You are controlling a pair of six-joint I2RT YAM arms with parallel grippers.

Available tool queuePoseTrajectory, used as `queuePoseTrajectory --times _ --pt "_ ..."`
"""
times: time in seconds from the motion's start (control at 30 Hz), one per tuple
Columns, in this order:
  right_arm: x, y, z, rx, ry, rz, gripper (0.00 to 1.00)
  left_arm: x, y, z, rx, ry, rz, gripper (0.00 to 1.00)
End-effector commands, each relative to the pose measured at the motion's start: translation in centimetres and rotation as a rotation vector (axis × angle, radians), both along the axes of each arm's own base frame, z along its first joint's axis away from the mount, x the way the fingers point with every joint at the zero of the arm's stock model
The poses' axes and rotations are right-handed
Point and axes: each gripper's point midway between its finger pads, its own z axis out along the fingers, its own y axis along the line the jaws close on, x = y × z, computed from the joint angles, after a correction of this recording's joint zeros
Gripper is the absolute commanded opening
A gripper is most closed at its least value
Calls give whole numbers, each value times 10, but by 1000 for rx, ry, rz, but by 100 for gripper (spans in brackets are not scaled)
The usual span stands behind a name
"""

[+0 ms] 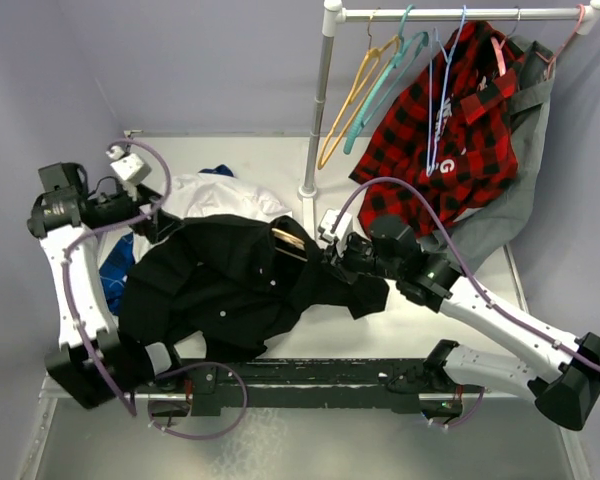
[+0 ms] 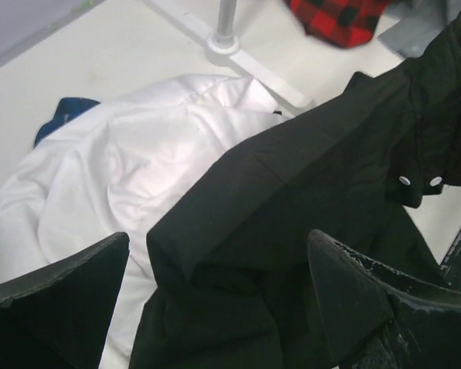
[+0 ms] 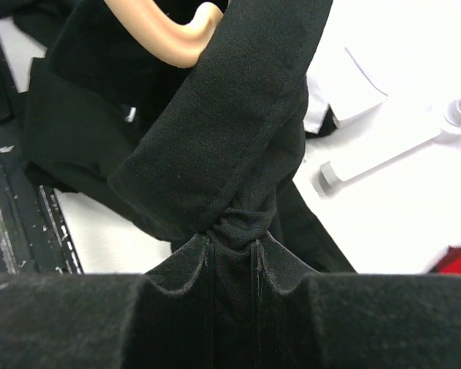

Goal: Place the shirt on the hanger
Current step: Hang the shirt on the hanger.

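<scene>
The black shirt point(image 1: 230, 290) lies crumpled across the middle of the table, small white buttons showing. A tan end of the hanger point(image 1: 288, 240) pokes out of its upper right folds; in the right wrist view the hanger point(image 3: 165, 34) curves inside a loop of the shirt point(image 3: 215, 138). My right gripper point(image 3: 234, 240) is shut on a bunched fold of this shirt, at the garment's right side point(image 1: 335, 262). My left gripper point(image 2: 219, 284) stands open just above the shirt's point(image 2: 307, 192) upper left edge, fabric lying between its fingers point(image 2: 61, 300) without being clamped.
A white shirt point(image 1: 220, 195) and a blue cloth point(image 1: 115, 265) lie behind and left of the black one. The rack pole point(image 1: 320, 110) stands at the back, carrying a yellow hanger point(image 1: 345, 110), a teal hanger point(image 1: 380, 95), a red plaid shirt point(image 1: 440, 130) and a grey garment point(image 1: 515, 170).
</scene>
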Motion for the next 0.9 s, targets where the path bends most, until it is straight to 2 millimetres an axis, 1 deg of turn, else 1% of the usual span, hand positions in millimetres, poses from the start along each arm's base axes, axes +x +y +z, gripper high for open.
queuePoseTrajectory --times 0.0,0.03,0.07,0.17,0.23,0.3,0.37,0.43,0.5,0.57,0.63,0.67,0.7,0.8,0.87 --pt "21 -13 26 52 -67 -150 0 5 -15 40 187 -20 247 99" --pt "27 -16 30 63 -80 -187 0 3 -20 43 201 -5 280 99" --pt "32 -19 34 74 -94 -227 0 -4 -27 47 185 8 281 99" --pt "51 -31 45 109 -124 -364 0 -23 -43 65 62 91 305 99" --pt "60 -34 47 116 -123 -418 0 -35 -52 77 9 125 300 99" --pt "66 -34 48 122 -120 -445 0 -48 -66 90 -37 119 237 99" --pt "70 -30 51 138 -116 -453 0 -54 -79 96 -81 119 178 99" --pt "72 -24 55 159 -112 -440 0 -50 -93 92 -90 146 133 99" --pt "73 -16 58 183 -105 -416 0 -39 -106 81 -51 164 123 99" --pt "72 -9 59 194 -97 -392 0 -32 -126 67 -2 178 102 99" --pt "73 -6 59 196 -88 -384 0 -34 -154 53 41 188 57 99" --pt "73 -5 60 197 -87 -383 0 -34 -165 48 57 179 49 99" --pt "73 -6 61 197 -89 -382 0 -32 -170 44 70 167 52 99" --pt "70 -6 66 218 -91 -381 0 -17 -168 32 125 137 94 99" --pt "68 -5 69 231 -93 -364 0 -14 -172 28 139 104 93 99"
